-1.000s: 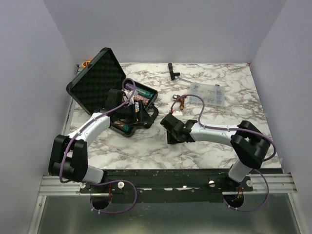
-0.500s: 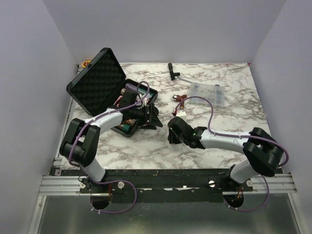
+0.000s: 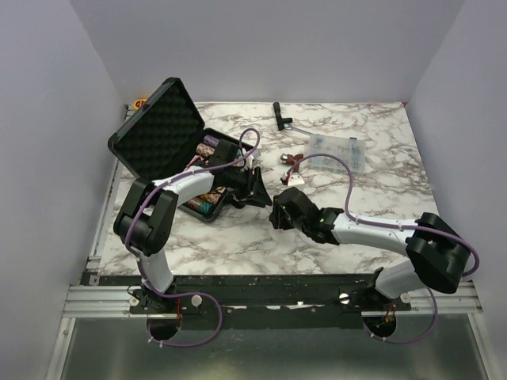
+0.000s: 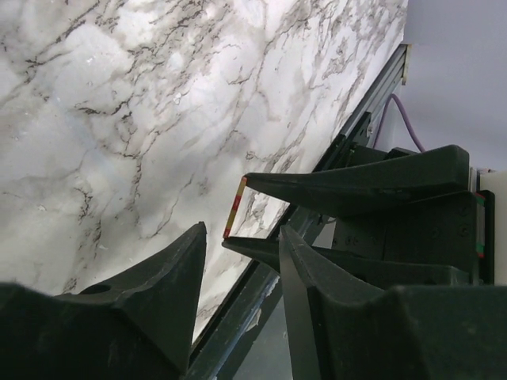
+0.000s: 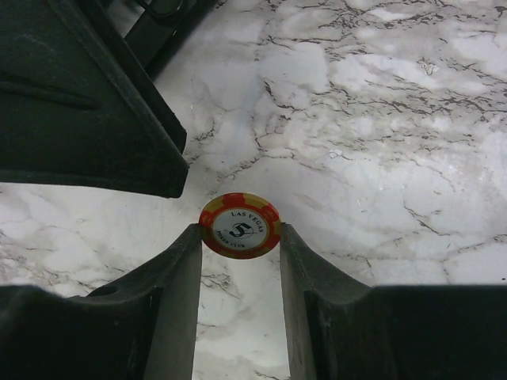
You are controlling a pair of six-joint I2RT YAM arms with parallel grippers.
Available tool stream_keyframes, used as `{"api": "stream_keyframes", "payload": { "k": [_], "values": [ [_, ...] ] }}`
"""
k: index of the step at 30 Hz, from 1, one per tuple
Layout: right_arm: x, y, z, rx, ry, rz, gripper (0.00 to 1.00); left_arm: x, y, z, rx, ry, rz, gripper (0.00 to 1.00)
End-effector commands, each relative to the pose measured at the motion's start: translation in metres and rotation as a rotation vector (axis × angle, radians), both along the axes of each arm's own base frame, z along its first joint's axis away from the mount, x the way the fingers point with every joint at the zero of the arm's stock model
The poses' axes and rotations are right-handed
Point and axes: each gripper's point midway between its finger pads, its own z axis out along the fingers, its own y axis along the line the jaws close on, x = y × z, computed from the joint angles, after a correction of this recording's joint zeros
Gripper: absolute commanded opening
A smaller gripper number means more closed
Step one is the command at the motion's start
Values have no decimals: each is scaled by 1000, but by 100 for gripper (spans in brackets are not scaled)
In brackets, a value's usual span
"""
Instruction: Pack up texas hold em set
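Swinging across the surface [image 3: 372, 198] from the open briefcase [image 3: 158, 134]
Bringing the left pincer [image 3: 257, 188], narrowing to half-open and empty, up beside the right pincer [image 5: 238, 237]; clamping a red-and-yellow poker chip [image 5: 239, 225] by its rim there, just off the left tips; likely readying a handover for packing.

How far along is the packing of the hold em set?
Done: rows of chips already sit in the open case. In hand: the right gripper pinches one poker chip beside the case, with the open left gripper facing it. Left: stow that chip, then shut the case.
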Motion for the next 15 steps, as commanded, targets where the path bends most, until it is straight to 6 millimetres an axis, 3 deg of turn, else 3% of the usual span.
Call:
{"api": "stream_keyframes", "payload": {
  "k": [1,9,15],
  "values": [
    [5,5,12,34,-35,6,2,-7,-4,1,-9,-1,-82,42],
    [6,8,15,39,-38,19,1,-19,-13,-10,-5,24,-136,43],
    [7,9,18,40,-46,23,0,-24,-21,-11,-18,40,-172,34]
  ]
}}
